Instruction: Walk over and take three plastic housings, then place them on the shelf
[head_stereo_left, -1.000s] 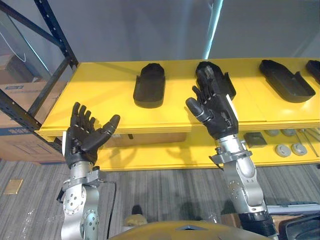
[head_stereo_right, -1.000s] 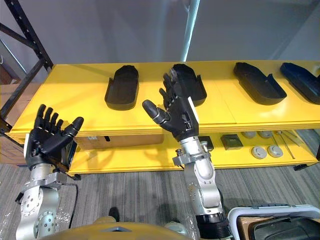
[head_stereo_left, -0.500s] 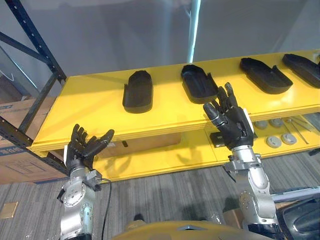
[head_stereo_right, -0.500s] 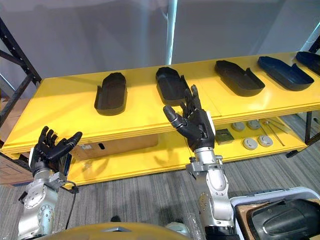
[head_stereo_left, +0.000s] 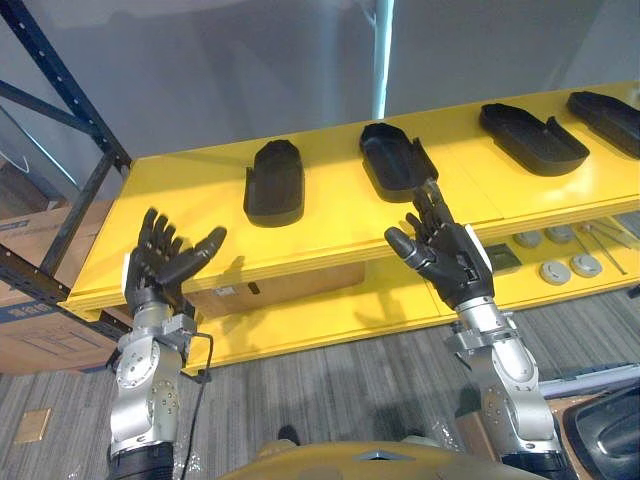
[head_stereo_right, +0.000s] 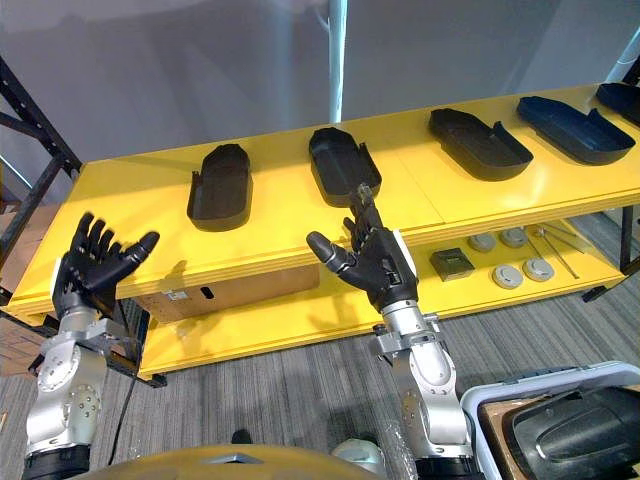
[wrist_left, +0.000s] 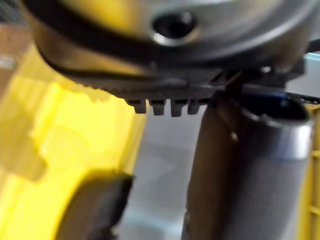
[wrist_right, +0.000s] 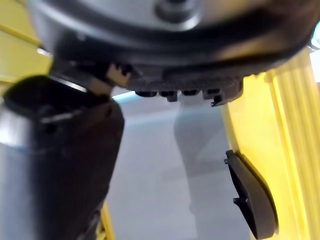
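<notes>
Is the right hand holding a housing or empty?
Empty: the right hand is open, fingers straight, raised before the yellow shelf, with nothing in its palm.

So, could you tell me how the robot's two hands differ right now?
The left hand is before the shelf's left end, fingers fanned, no housing near; the right hand is before its middle, fingers together, pointing at a black housing. Both are open and empty.
</notes>
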